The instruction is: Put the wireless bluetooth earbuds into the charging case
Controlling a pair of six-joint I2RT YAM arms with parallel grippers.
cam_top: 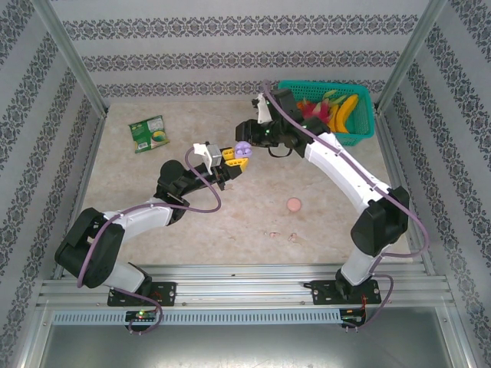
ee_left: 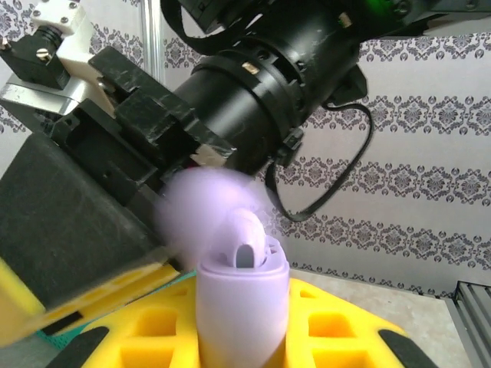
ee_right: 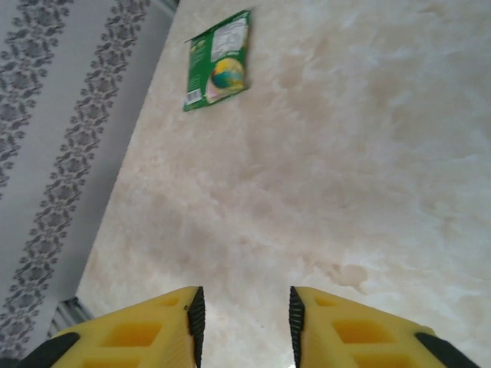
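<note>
Left jaws closed on the lilac charging case, holding it up off the worktop, roughly mid-worktop and towards the far edge. In the left wrist view the case stands upright between the yellow fingers, lid open and blurred. One lilac earbud sits in the case mouth, top poking above the rim. The right arm's jaws hang just beyond the case on the far side, black wrist body right over it in the left wrist view; can't tell if they touch the case. In the right wrist view its yellow fingers are parted by a narrow gap with nothing between them, bare worktop below. Two tiny pinkish marks show on the worktop towards the near edge, right of centre, a little apart from each other. A pink round disc lies just beyond them. A green packet lies flat near the far left corner, also seen from the right wrist. A teal basket stands in the far right corner with bananas and other coloured items inside.
</note>
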